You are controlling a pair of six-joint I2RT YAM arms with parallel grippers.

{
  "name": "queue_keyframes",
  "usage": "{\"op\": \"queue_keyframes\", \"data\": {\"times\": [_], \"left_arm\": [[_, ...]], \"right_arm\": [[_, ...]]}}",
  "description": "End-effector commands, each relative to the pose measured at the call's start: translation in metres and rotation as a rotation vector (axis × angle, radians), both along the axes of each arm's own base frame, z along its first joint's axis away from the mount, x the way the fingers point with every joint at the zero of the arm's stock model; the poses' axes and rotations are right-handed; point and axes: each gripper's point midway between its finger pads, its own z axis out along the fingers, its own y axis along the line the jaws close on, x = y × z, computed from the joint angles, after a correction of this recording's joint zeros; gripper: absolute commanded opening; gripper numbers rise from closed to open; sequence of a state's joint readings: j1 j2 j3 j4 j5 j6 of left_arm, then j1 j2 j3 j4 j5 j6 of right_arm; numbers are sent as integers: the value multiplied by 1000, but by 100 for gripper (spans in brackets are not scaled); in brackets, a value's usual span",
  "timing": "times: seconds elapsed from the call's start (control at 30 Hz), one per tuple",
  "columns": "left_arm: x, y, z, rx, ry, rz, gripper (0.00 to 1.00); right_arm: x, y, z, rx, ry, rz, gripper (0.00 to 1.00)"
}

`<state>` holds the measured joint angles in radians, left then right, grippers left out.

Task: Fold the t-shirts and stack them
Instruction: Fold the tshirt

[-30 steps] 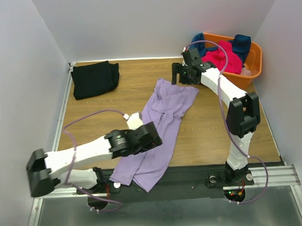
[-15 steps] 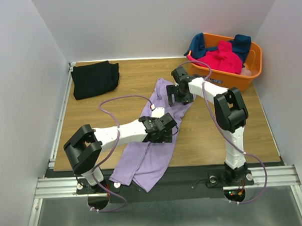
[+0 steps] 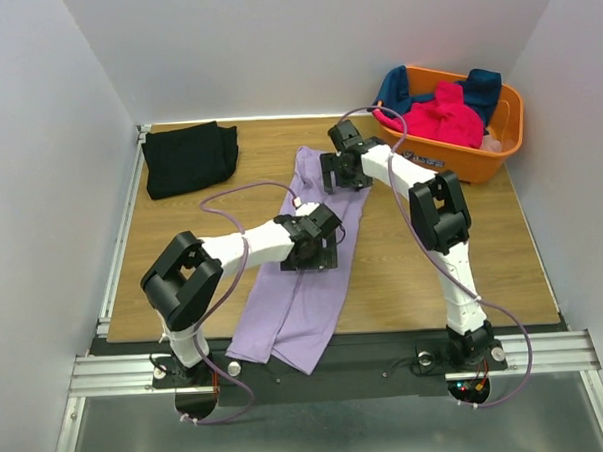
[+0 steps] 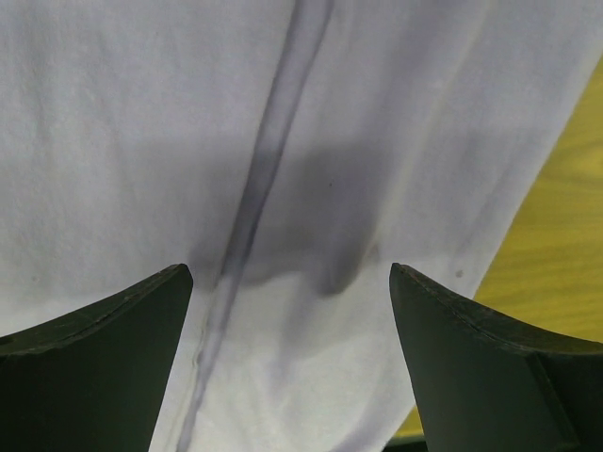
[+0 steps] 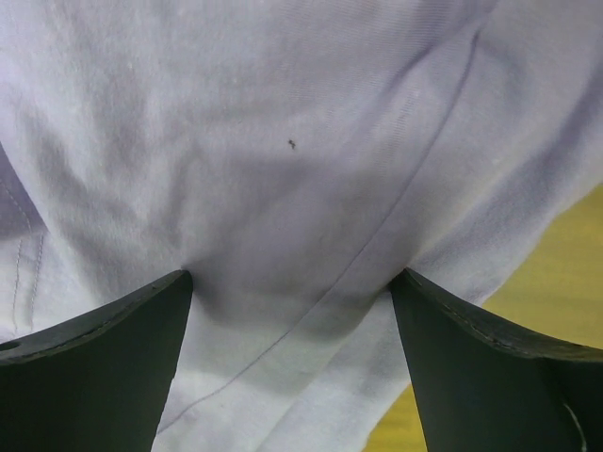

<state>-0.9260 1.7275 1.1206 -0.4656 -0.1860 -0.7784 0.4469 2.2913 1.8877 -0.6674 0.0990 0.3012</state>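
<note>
A lavender t-shirt [image 3: 295,306] lies stretched from near the table's far edge to past its near edge. My left gripper [image 3: 315,247] hovers over the shirt's middle, jaws open, with a dark seam in the cloth [image 4: 273,151] below. My right gripper [image 3: 341,171] is over the shirt's far end, also open, its fingers [image 5: 104,358] pressing down on the lavender cloth [image 5: 301,141]. A folded black t-shirt [image 3: 188,157] rests at the far left corner. Hot-pink [image 3: 439,115] and dark teal-blue [image 3: 481,84] shirts sit in the basket.
An orange plastic basket [image 3: 505,127] stands at the far right corner. White walls close in the table on three sides. A metal rail [image 3: 387,357] runs along the near edge by the arm bases.
Both arms have swung in over the lavender shirt; the right gripper came from the basket side down onto its far end. The shirt's top has been drawn narrower and straighter.
</note>
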Motion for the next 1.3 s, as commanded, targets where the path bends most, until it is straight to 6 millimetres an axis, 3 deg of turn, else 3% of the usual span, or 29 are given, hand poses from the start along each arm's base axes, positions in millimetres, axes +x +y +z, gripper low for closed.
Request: {"op": "queue_keyframes", "data": {"times": [0.0,0.1,0.17,0.27,0.3,0.33,0.53,0.63,0.73,0.77,0.8,0.87,0.9,0.97,1.0,1.03,1.07,1.1,1.13,1.17,1.27], "left_arm": [[41,-13,24,-73,-57,-5,98],[67,-21,35,-118,-75,-10,98],[77,-28,34,-146,-80,-26,98],[95,-37,38,-201,-71,-28,99],[100,-40,39,-215,-75,-31,98],[106,-42,40,-242,-64,-32,98],[140,-46,37,-312,-76,-27,98],[161,-47,50,-326,-129,-44,98],[181,-50,76,-343,-184,-60,98],[188,-53,94,-356,-222,-65,98],[188,-52,100,-350,-229,-69,98],[189,-50,126,-369,-278,-73,99],[185,-48,129,-367,-284,-79,98],[177,-41,146,-379,-311,-88,98],[172,-37,146,-370,-311,-90,99],[162,-28,133,-341,-289,-94,98],[155,-22,141,-342,-306,-100,98],[148,-16,136,-328,-297,-98,98],[136,-4,116,-288,-265,-98,98],[127,1,122,-289,-279,-103,98],[100,16,106,-256,-264,-106,98]], "right_arm": [[14,12,-37,-11,28,7,92],[33,15,-36,-19,-13,-19,93],[42,16,-46,-34,-19,-33,94],[65,23,-38,-18,-80,-43,96],[67,24,-52,-26,-68,-43,97],[80,29,-40,-6,-110,-44,97],[102,33,-60,30,-133,-36,100],[113,39,-59,93,-157,7,100],[123,44,-35,151,-204,44,100],[129,46,-22,163,-238,47,100],[133,46,2,169,-280,57,100],[134,46,24,181,-325,67,100],[134,46,51,189,-365,76,100],[132,45,75,197,-399,82,100],[130,44,89,202,-415,83,100],[125,41,108,209,-432,81,100],[121,40,122,216,-446,81,100],[116,40,128,217,-447,84,100],[110,37,155,230,-481,85,100],[100,36,147,221,-451,86,100],[70,39,150,245,-406,127,100]]}}
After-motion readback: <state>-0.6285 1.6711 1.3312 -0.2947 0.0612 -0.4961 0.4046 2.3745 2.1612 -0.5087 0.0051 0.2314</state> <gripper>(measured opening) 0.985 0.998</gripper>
